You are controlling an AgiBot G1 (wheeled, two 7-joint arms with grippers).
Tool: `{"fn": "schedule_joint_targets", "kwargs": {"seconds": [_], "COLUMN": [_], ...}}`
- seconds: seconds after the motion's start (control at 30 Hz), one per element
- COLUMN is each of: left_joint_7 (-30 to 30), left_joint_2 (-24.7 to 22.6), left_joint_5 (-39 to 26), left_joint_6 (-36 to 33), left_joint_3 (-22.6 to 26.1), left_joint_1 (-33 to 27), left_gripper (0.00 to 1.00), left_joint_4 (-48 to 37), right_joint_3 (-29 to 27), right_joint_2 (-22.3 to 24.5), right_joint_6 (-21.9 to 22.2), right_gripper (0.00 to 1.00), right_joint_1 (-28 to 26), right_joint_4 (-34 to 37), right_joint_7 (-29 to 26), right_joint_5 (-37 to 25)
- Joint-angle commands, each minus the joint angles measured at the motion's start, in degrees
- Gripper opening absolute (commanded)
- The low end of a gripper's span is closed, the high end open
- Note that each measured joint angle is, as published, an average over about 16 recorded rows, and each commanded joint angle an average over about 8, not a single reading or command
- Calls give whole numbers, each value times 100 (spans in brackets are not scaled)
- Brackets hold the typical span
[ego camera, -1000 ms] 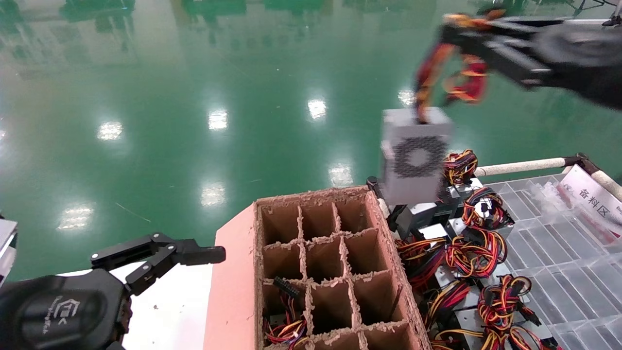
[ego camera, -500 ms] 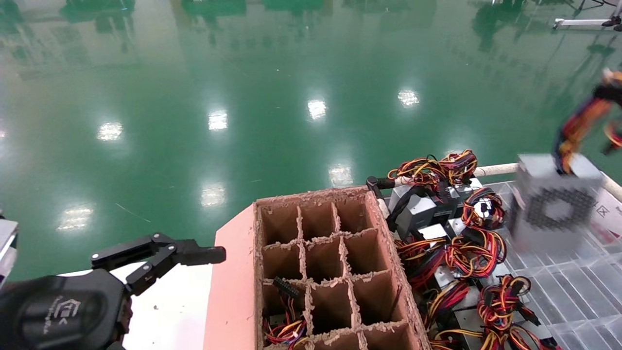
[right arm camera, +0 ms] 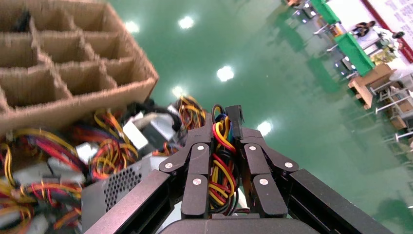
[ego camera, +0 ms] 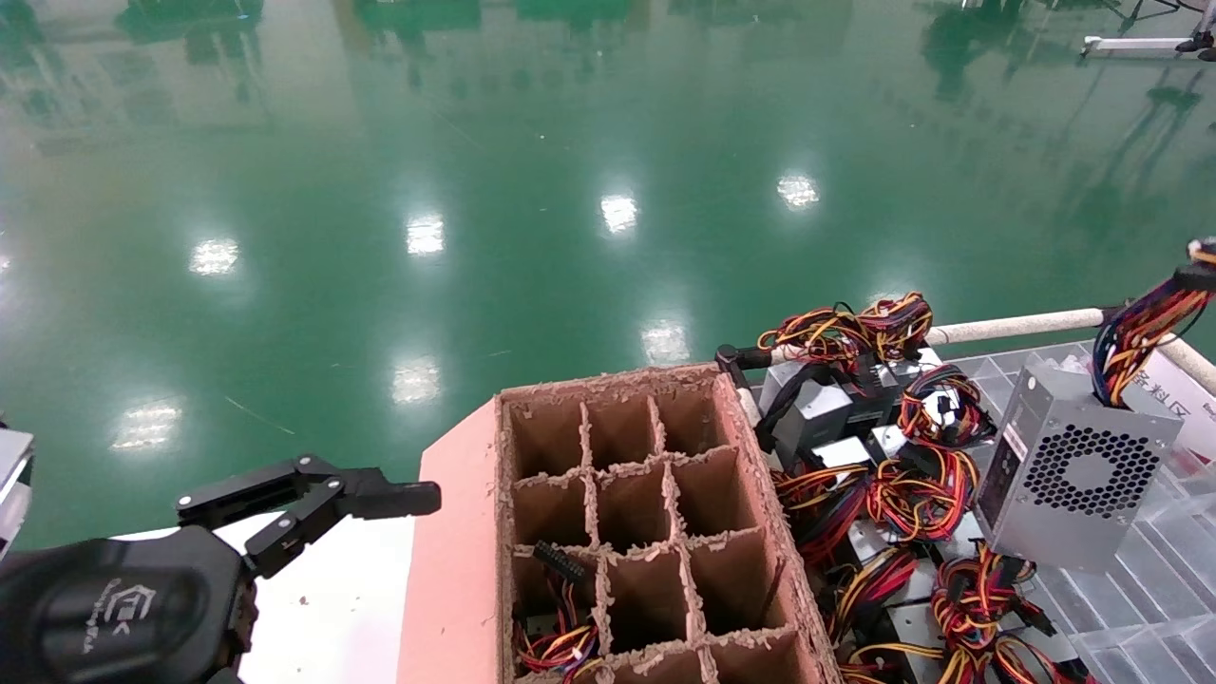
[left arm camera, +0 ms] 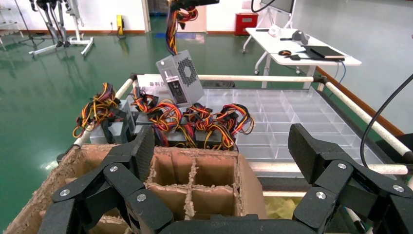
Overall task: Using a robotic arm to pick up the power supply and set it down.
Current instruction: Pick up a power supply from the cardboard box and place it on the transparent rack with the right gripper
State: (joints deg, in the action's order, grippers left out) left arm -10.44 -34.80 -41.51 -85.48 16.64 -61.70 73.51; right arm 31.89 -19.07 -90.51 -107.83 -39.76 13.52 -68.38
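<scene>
The power supply (ego camera: 1078,475), a silver-grey box with a round honeycomb vent, hangs tilted by its long red, yellow and black wire bundle (ego camera: 1140,332), low over the clear tray (ego camera: 1121,608). I cannot tell whether it touches the tray. My right gripper (right arm camera: 223,131) is shut on that wire bundle, and the box (right arm camera: 117,185) shows below its fingers. In the head view the right hand is past the right edge. The left wrist view shows the box (left arm camera: 180,78) dangling above the pile. My left gripper (ego camera: 399,494) is parked, open and holding nothing (left arm camera: 221,146), near the carton's left side.
A brown cardboard carton with dividers (ego camera: 646,513) stands at centre, with one wired unit in a near cell. Several grey boxes with coiled wires (ego camera: 874,475) lie between the carton and the tray. A white rail (ego camera: 1016,326) and a sign (ego camera: 1178,399) bound the tray.
My right gripper has carried the power supply to the right and down, from above the carton's far right corner to low over the clear tray. The left arm has stayed still.
</scene>
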Motion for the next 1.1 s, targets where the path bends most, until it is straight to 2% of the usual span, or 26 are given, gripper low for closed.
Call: {"fn": "schedule_joint_targets", "kwargs": {"seconds": [0.03, 0.3, 0.57, 0.87, 1.1], "left_joint_7": [0, 2, 3, 5, 6], "left_joint_2": [0, 2, 3, 4, 5], "left_joint_5": [1, 3, 5, 7, 8], "left_joint_6": [0, 2, 3, 4, 5], "left_joint_3": [1, 4, 7, 10, 12], "left_joint_1": [0, -1, -1, -2, -3], "left_gripper": [100, 100, 100, 100, 100], "left_joint_4": [0, 0, 0, 0, 0], "right_joint_3": [93, 433, 744, 1381, 1918], "right_joint_2": [2, 68, 66, -89, -342], "right_joint_6": [-17, -1, -46, -70, -69], "right_gripper": [0, 0, 0, 0, 0], "right_joint_1": [-89, -611, -1089, -1202, -1171], "right_joint_4": [-48, -88, 177, 285, 329], "right_joint_7": [114, 605, 938, 1519, 1725], "right_joint_5": [-97, -587, -758, -891, -768]}}
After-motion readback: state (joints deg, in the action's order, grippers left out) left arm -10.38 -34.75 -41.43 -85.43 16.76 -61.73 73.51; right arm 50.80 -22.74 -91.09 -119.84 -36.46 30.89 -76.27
